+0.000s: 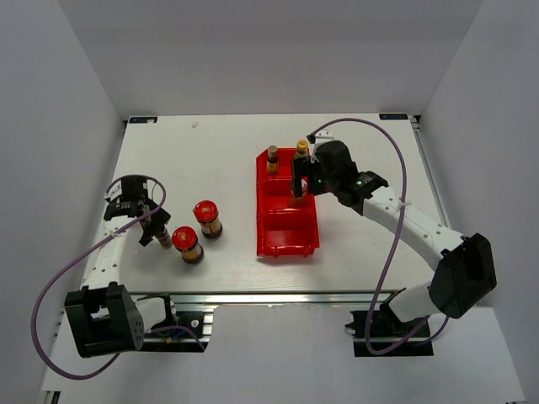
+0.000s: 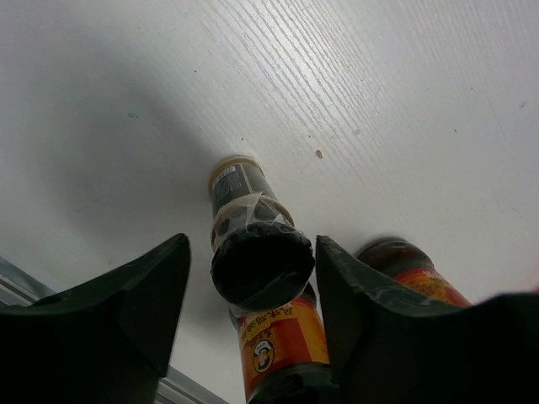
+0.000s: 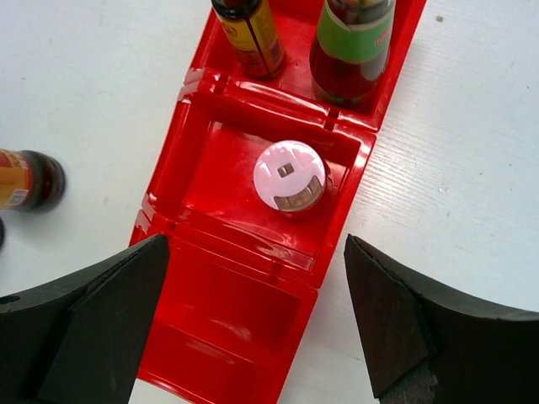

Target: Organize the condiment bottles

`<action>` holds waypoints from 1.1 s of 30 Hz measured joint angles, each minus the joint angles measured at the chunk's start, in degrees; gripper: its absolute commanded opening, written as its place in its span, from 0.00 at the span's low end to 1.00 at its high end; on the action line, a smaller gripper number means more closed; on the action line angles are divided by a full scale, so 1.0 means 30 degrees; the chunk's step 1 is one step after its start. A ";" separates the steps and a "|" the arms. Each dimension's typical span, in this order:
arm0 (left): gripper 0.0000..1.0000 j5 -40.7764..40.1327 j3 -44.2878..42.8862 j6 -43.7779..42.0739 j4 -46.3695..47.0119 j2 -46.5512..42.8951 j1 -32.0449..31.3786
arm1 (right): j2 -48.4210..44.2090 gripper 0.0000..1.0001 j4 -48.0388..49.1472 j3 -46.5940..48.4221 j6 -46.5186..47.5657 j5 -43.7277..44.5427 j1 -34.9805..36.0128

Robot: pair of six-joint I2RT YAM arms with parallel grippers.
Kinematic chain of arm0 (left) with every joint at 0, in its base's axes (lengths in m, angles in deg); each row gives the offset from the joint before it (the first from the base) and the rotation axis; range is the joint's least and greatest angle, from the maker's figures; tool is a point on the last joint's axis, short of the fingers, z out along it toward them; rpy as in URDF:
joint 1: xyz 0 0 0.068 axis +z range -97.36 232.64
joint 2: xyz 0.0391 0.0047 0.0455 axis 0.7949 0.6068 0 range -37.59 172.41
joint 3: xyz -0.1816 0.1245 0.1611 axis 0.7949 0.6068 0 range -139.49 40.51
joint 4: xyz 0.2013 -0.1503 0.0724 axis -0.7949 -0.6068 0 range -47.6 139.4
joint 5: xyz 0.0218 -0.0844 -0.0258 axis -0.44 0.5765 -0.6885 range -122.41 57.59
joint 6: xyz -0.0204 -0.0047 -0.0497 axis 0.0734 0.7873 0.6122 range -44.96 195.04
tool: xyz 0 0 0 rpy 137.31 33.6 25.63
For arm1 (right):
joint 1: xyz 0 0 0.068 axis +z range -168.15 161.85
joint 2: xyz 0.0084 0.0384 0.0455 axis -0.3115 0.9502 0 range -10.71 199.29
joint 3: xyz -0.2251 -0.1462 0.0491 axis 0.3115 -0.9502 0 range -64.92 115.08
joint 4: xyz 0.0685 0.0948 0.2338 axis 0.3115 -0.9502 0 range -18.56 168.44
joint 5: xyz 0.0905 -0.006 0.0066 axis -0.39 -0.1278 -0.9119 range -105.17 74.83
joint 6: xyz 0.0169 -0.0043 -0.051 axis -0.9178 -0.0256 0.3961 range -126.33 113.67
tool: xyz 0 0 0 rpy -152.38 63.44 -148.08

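Note:
In the left wrist view my left gripper (image 2: 251,242) is open and straddles a small dark-capped bottle (image 2: 253,220) standing on the table; a gap shows at the left finger. Two squat red-lidded jars (image 1: 207,217) (image 1: 188,243) stand just right of it, and my left gripper (image 1: 154,229) is beside them. My right gripper (image 1: 298,187) hangs open and empty (image 3: 255,248) above the red tray (image 3: 221,332). A pink-capped bottle (image 3: 289,175) stands in the tray's middle compartment. A dark-capped bottle (image 3: 249,32) and the green-labelled bottle (image 3: 354,46) stand in the far compartment.
The tray's near compartment (image 1: 288,238) holds nothing. The table's aluminium front rail (image 1: 278,295) runs close in front of the jars. White walls enclose the table at the left, right and back.

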 measured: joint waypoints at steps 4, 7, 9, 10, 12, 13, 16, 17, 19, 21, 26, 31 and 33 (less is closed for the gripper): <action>0.58 0.0168 0.0000 -0.0058 0.0146 0.0124 0.0000 | -0.0219 0.89 0.0095 -0.0510 -0.0007 0.0153 0.0000; 0.45 0.0226 0.0000 -0.0066 0.0197 0.0146 0.0000 | -0.0379 0.89 0.0182 -0.0568 0.0000 0.0299 0.0000; 0.40 0.0262 0.0000 -0.0080 0.0255 0.0182 0.0000 | -0.0583 0.89 0.0255 -0.0656 -0.0007 0.0444 0.0000; 0.39 0.0277 0.0000 -0.0080 0.0313 0.0204 0.0000 | -0.0678 0.89 0.0270 -0.0685 0.0000 0.0517 0.0000; 0.37 0.0299 0.0000 -0.0087 0.0342 0.0219 0.0000 | -0.0845 0.89 0.0321 -0.0758 -0.0007 0.0619 0.0000; 0.35 0.0306 -0.0036 -0.0087 0.0299 0.0219 0.0000 | -0.0896 0.89 0.0328 -0.0765 0.0000 0.0656 0.0000; 0.27 0.0291 -0.0372 -0.0102 -0.0080 0.0233 0.0000 | -0.0947 0.89 0.0350 -0.0772 0.0000 0.0743 0.0000; 0.27 0.0255 -0.0707 -0.0124 -0.0364 0.0233 0.0000 | -0.0954 0.89 0.0350 -0.0772 -0.0007 0.0794 0.0000; 0.27 0.0233 -0.1552 -0.0204 -0.0612 0.0131 0.0000 | -0.1005 0.89 0.0364 -0.0816 0.0000 0.0874 0.0000; 0.27 0.0240 -0.2594 -0.0313 -0.0605 -0.0211 0.0000 | -0.1239 0.89 0.0576 -0.1107 -0.0015 0.1064 0.0000; 0.26 0.1253 -0.5282 -0.0678 0.0495 -0.1392 0.0007 | -0.2688 0.89 0.1355 -0.2470 -0.0328 0.2266 0.0000; 0.24 0.3075 -0.6601 -0.0685 0.2353 -0.1450 -0.0517 | -0.4911 0.89 0.2339 -0.3993 -0.1202 0.5238 0.0000; 0.25 0.3351 -0.6783 -0.0619 0.2878 -0.1188 -0.1537 | -0.5479 0.89 0.2353 -0.4328 -0.1734 0.6710 -0.0036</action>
